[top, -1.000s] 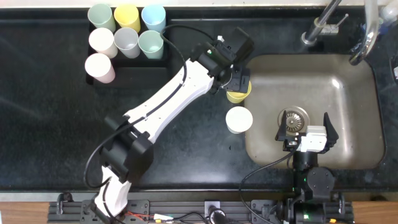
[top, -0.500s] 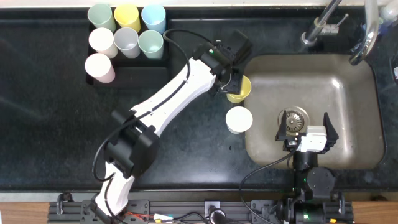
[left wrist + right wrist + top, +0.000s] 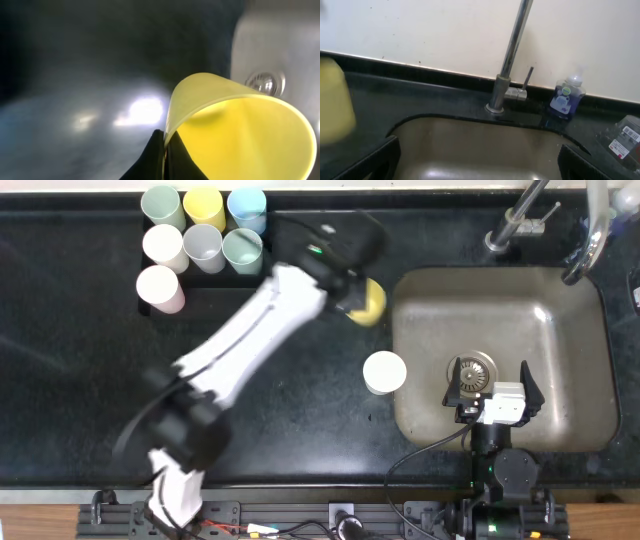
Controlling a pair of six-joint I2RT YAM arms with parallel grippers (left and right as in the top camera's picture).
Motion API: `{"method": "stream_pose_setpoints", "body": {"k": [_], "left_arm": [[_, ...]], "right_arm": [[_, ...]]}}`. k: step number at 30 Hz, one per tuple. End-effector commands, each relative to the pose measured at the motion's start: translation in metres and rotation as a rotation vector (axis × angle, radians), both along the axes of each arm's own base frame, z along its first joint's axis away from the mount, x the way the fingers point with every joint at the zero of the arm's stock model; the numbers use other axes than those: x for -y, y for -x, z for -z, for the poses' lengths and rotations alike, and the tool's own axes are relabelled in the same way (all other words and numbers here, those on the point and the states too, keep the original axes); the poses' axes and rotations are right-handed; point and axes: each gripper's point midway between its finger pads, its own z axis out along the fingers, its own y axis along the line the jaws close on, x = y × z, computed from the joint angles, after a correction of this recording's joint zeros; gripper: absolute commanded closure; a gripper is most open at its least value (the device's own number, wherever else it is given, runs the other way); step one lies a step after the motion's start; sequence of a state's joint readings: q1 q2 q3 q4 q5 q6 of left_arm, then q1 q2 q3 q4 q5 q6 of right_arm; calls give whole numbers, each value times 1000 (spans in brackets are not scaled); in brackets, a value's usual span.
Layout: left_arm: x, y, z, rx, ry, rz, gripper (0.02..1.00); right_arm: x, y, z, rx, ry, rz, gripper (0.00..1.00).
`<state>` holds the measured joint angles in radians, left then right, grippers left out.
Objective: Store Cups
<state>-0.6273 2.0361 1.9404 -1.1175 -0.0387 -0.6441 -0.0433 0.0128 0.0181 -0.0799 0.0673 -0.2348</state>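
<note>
A yellow cup (image 3: 366,302) hangs tilted above the black counter, just left of the sink, with my left gripper (image 3: 348,290) shut on its rim. In the left wrist view the fingers (image 3: 161,155) pinch the wall of the yellow cup (image 3: 240,135), whose mouth faces the camera. A white cup (image 3: 384,372) stands upright on the counter by the sink's left edge. At the back left a black tray (image 3: 268,278) holds several pastel cups (image 3: 203,245), and a pink cup (image 3: 160,288) stands beside them. My right gripper (image 3: 492,385) is open over the sink.
The steel sink (image 3: 560,290) with its drain (image 3: 475,367) fills the right side. A faucet (image 3: 512,55) and a soap bottle (image 3: 565,95) stand behind it. The yellow cup (image 3: 332,100) appears blurred in the right wrist view. Bare counter lies at the front left.
My left arm has swung left and back with the yellow cup, away from the sink's edge and the white cup. The right arm has kept still.
</note>
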Motion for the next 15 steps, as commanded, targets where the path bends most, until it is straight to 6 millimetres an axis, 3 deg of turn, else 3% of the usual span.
{"method": "stream_pose_setpoints", "body": {"k": [1,4,7,9,12,15], "left_arm": [[-117,8,-115,150,33,-312,982],[-200,50,-105,18,-99,-580,980],[-246,70,-75,-73,-141,-761,982],[-255,62,-47,-85,-98,-796,982],[-246,38,-13,-90,30,-752,982],[-243,22,-6,-67,62,-733,982]], "right_arm": [[-1,0,3,2,-11,-1,3],[-1,0,3,2,-11,-1,3],[-1,0,3,2,-11,-2,3],[-1,0,3,2,-11,-2,5],[-1,0,3,2,-11,-2,3],[-1,0,3,2,-11,-1,5]]}}
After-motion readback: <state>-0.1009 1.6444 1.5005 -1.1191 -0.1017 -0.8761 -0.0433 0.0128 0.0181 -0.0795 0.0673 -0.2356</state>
